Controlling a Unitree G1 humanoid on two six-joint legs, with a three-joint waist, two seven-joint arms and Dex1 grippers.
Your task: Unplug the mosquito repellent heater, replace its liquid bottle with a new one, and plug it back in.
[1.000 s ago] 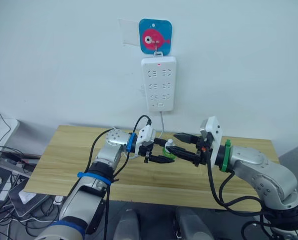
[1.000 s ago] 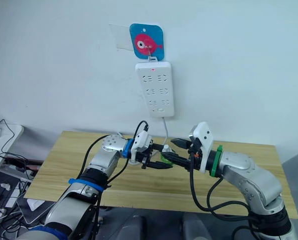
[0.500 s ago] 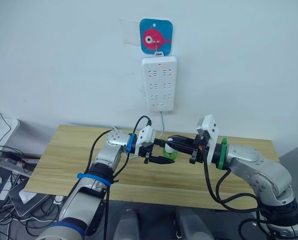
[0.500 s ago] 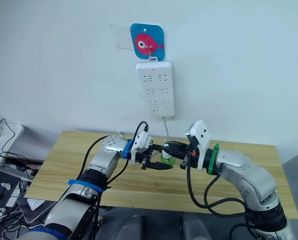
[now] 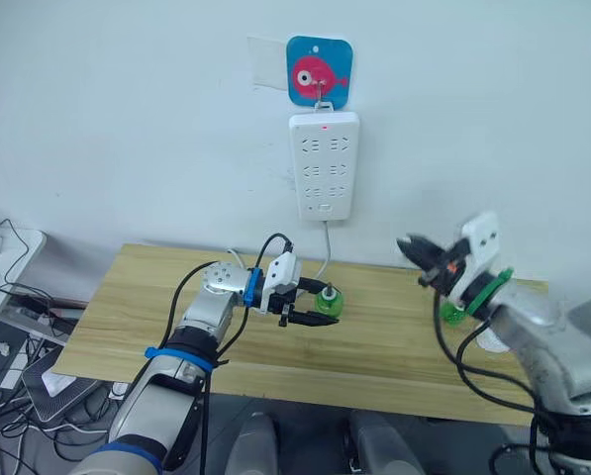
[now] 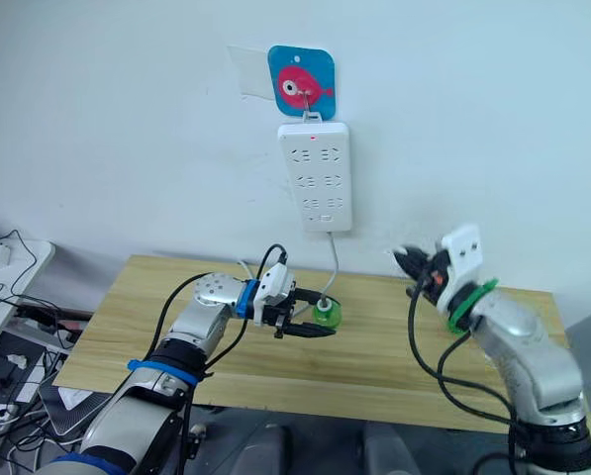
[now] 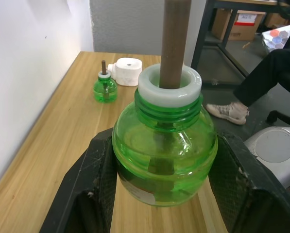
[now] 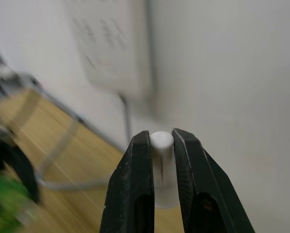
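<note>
Left gripper [image 5: 313, 304] clamped on round green glass bottle [image 7: 164, 148], brown wick upright. Right gripper [image 8: 160, 167] clamped on small white cylinder [image 8: 162, 171]. White rounded heater [image 7: 127, 71] far right on wooden table [image 5: 147, 297], beside second green bottle [image 7: 105, 88].

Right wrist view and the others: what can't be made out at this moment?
- White piece in the right gripper: lower part hidden between its jaws, right wrist view.
- Power strip: sockets blurred, right wrist view.
- Mosquito repellent heater: too small to show prongs, left wrist view; mostly behind the right arm in the eye views.
- Spare green bottle: partly behind that arm.
</note>
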